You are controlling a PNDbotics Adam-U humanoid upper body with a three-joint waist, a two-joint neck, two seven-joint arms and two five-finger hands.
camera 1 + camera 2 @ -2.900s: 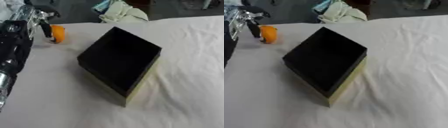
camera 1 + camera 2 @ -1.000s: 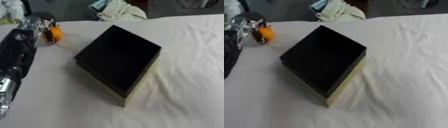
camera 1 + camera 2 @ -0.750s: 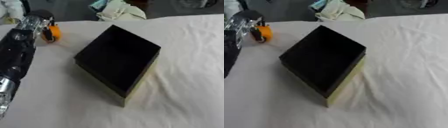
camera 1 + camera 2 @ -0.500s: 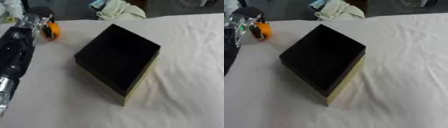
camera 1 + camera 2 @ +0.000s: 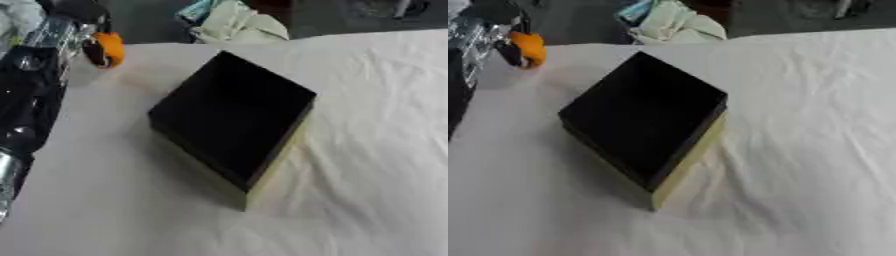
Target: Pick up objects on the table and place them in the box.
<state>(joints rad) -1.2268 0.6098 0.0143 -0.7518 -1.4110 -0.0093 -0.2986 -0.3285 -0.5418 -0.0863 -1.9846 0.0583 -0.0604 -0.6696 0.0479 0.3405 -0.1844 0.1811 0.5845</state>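
Note:
A small orange object (image 5: 108,48) is at the far left of the white table, near its back edge. My left hand (image 5: 70,22) reaches it from the left side, the black and silver forearm (image 5: 31,95) lying along the left edge. Dark fingers (image 5: 510,52) curl round the orange object, hiding part of it. The box (image 5: 229,117) stands in the middle of the table, turned corner-on. It has a black inside and pale yellow outer walls (image 5: 689,156), and nothing shows in it. My right hand is in neither view.
The table is covered with a wrinkled white cloth (image 5: 815,150). A crumpled pale green and blue cloth (image 5: 232,22) lies just beyond the back edge. Past it is a dark floor.
My left hand has closed in on the orange object, which has moved up and away toward the table's back edge. The box has stayed put.

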